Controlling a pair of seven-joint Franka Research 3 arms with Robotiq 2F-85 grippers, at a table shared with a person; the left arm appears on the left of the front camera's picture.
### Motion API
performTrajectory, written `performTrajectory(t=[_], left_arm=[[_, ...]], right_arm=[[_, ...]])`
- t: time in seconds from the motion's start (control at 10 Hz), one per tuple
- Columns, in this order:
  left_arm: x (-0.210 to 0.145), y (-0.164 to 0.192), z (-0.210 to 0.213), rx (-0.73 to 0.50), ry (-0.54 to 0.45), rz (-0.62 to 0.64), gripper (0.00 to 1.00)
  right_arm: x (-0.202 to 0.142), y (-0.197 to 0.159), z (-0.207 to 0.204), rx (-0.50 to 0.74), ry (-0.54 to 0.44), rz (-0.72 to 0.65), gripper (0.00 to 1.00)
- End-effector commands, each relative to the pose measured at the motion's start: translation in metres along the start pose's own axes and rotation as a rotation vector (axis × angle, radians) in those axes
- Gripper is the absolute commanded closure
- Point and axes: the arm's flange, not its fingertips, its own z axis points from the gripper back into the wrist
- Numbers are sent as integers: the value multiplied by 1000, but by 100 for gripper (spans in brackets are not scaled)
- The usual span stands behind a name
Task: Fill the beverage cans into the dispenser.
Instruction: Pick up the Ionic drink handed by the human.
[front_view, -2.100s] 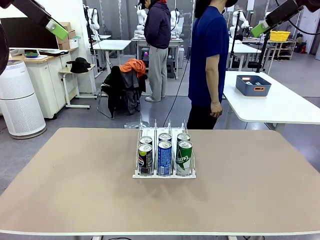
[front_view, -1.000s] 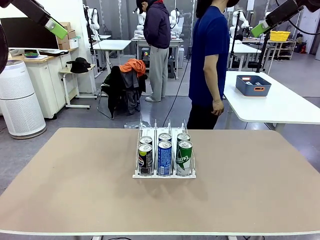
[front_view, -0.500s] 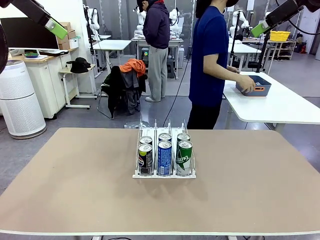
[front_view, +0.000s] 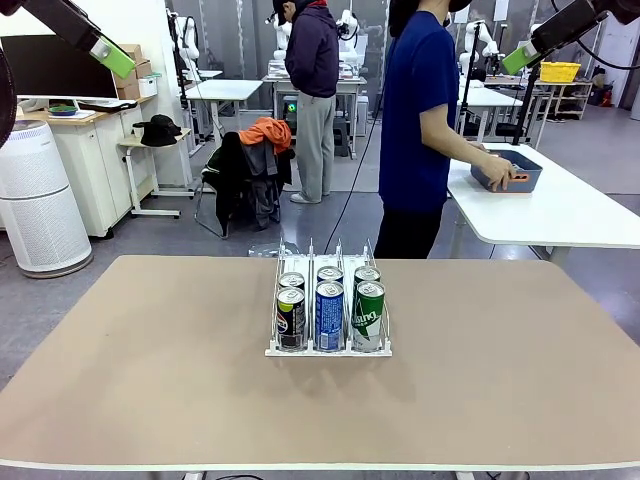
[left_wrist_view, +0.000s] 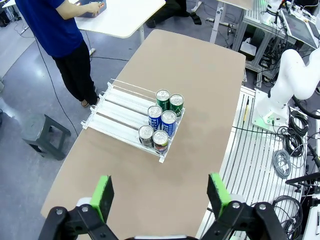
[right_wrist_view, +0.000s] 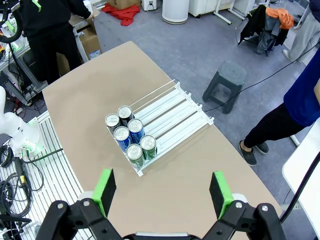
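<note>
The clear dispenser (front_view: 300, 255) stands mid-table with several beverage cans upright at its near end: a black one (front_view: 291, 319), a blue one (front_view: 329, 316), a green one (front_view: 368, 316), and more right behind them. My left gripper (front_view: 112, 56) hangs high at the top left and my right gripper (front_view: 519, 56) high at the top right, both far above the table. From above, the left wrist view has its open, empty gripper (left_wrist_view: 161, 195) off to the side of the dispenser (left_wrist_view: 120, 110) and cans (left_wrist_view: 161, 120). The right gripper (right_wrist_view: 162, 191) is likewise open off to the other side of the dispenser (right_wrist_view: 175, 112) and cans (right_wrist_view: 130, 135).
A person in a blue shirt (front_view: 415, 110) stands beyond the far edge, both hands on a blue-grey bin (front_view: 520, 178) on a white side table (front_view: 560, 215). A grey stool (right_wrist_view: 225, 82) stands on the floor by the far edge. Bare brown tabletop (front_view: 150, 370) surrounds the dispenser.
The person has turned and put both hands on the blue-grey bin on the side table. Both arms and the cans have stayed still.
</note>
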Motion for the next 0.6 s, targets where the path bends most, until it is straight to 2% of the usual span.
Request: performTrajectory(t=[0.0,0.5], left_arm=[[0,-1,0,-6,-5,9,0],[0,-1,0,-6,-5,9,0]], right_arm=[[0,0,0,0,0,-1,0],[0,0,0,0,0,-1,0]])
